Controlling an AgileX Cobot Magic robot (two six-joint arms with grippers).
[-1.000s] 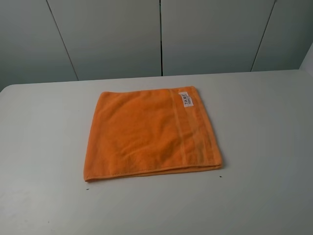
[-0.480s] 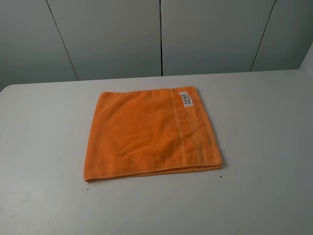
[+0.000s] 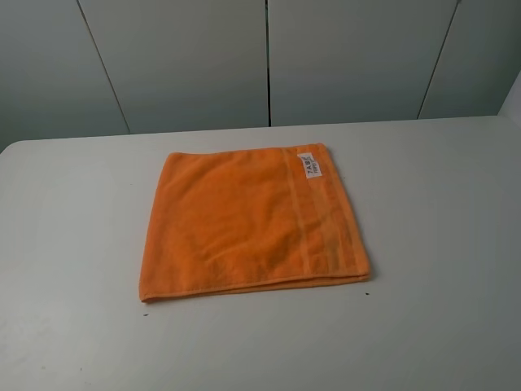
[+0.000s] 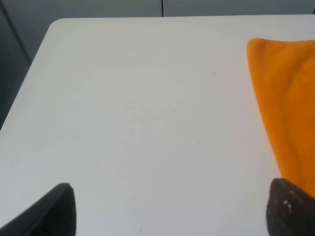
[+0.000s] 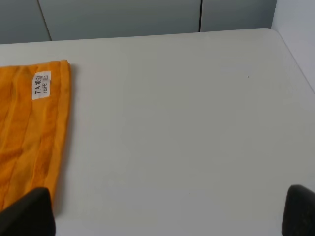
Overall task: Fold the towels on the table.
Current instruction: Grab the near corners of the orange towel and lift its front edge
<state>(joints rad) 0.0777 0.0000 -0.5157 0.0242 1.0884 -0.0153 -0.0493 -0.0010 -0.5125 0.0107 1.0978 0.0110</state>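
The orange towel [image 3: 248, 221] lies flat on the white table [image 3: 440, 204], folded into a rough square, with a woven band and a small white label [image 3: 310, 165] near its right edge. No arm shows in the exterior high view. In the left wrist view the left gripper [image 4: 170, 211] is open over bare table, its fingertips [image 4: 54, 211] wide apart, with the towel's left edge [image 4: 288, 108] beside one finger. In the right wrist view the right gripper [image 5: 170, 211] is open over bare table, with the towel's labelled edge [image 5: 34, 128] beside one finger.
Grey cabinet panels [image 3: 269, 57] stand behind the table's far edge. The table's left far corner [image 4: 59, 22] shows in the left wrist view and its right edge [image 5: 295, 59] in the right wrist view. A few tiny dark specks dot the tabletop.
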